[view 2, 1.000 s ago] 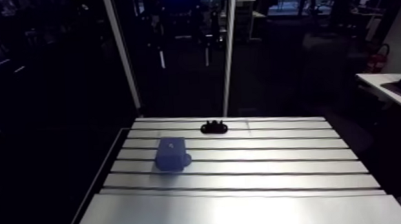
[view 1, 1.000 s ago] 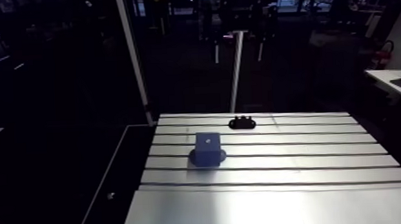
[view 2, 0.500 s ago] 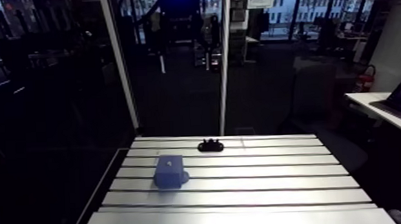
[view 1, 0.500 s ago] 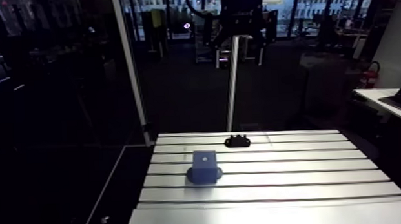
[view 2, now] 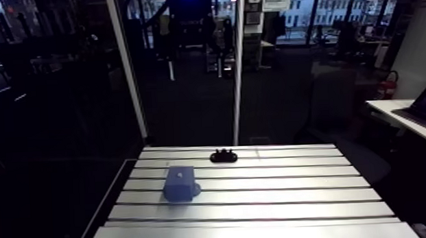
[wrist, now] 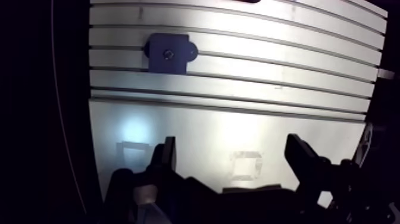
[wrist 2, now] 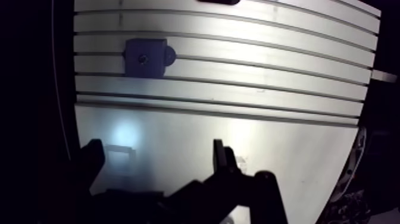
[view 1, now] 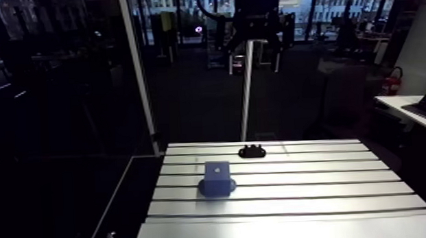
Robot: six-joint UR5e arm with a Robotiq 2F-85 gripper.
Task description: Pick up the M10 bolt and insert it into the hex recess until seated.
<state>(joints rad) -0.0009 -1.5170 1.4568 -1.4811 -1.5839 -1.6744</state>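
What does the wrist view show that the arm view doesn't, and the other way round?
Only the wrist view: that the open gripper, nothing between its fingers, is above bare table. Only the arm view: the small black part whole, beyond the blue block; the wrist view barely catches it. Both: the blue block on the slotted table.

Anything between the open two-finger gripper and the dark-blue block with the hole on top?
Nothing. In the wrist view only bare slotted aluminium table lies between the gripper and the dark-blue block.
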